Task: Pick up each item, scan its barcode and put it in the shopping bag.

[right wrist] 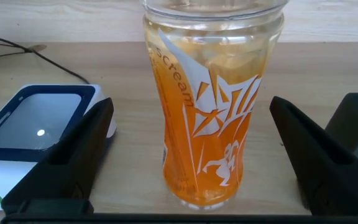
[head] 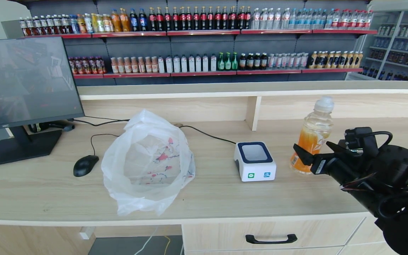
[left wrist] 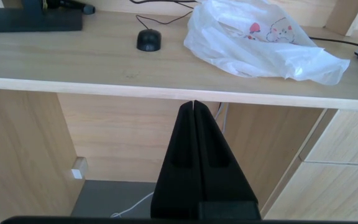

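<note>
An orange drink bottle (head: 313, 137) with a white cap stands upright on the wooden counter (head: 211, 198), right of the white barcode scanner (head: 254, 161). My right gripper (head: 317, 154) is open, its fingers on either side of the bottle's (right wrist: 207, 124) lower half, not touching it. The scanner (right wrist: 39, 140) lies beside one finger. A white plastic shopping bag (head: 147, 163) with a red print sits open left of the scanner. My left gripper (left wrist: 195, 112) is shut and empty, held in front of the counter's front edge, with the bag (left wrist: 263, 40) above and beyond it.
A monitor (head: 23, 88) stands at the counter's far left, a black mouse (head: 85, 165) beside the bag, cables running behind. A raised ledge (head: 253, 88) backs the counter. Shelves of bottles fill the wall behind. Drawers (head: 271, 239) sit under the counter.
</note>
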Controlling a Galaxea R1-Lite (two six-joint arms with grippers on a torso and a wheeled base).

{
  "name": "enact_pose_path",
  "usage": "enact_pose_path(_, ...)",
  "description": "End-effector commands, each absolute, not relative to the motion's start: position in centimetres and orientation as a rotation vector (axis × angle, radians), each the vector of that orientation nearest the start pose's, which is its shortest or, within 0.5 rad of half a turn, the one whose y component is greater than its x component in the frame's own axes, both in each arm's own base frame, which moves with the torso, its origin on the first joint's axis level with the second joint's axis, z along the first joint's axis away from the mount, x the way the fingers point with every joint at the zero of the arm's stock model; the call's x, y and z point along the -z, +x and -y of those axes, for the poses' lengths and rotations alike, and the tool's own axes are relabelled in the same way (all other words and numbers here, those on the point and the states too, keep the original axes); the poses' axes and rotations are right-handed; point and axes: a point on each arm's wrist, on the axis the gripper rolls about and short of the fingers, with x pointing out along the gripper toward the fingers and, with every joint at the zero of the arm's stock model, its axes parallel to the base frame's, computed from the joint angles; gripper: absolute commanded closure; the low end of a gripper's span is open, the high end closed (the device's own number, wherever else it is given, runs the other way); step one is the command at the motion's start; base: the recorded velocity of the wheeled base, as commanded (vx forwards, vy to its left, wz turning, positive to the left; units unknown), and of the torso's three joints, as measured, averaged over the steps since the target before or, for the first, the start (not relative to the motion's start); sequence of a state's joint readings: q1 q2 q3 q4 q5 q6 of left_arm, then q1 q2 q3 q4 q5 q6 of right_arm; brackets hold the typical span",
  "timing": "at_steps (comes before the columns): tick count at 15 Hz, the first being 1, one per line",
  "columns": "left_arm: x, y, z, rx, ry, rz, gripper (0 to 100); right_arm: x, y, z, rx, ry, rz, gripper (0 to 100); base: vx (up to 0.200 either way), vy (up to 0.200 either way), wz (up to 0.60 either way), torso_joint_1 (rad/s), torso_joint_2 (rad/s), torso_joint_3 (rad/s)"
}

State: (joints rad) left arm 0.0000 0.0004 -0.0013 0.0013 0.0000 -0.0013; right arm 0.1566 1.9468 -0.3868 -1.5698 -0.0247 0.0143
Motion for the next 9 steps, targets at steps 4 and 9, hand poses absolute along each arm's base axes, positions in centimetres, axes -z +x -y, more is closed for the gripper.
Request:
enact_pose_path(4,-7.6,-2.3,0.0,0.000,-0.002,0.000,100,-10.3,29.3,-4.4,-0.126,0.024,0.006,0,0.000,0.000,0.00,0.000,0.00,0.000)
enact_pose_path(9,-7.6,-2.3,0.0,0.000,-0.002,0.000,100,-10.4,30.3,-4.0,-0.109,0.034,0.026,0,0.000,0.000,0.00,0.000,0.00,0.000)
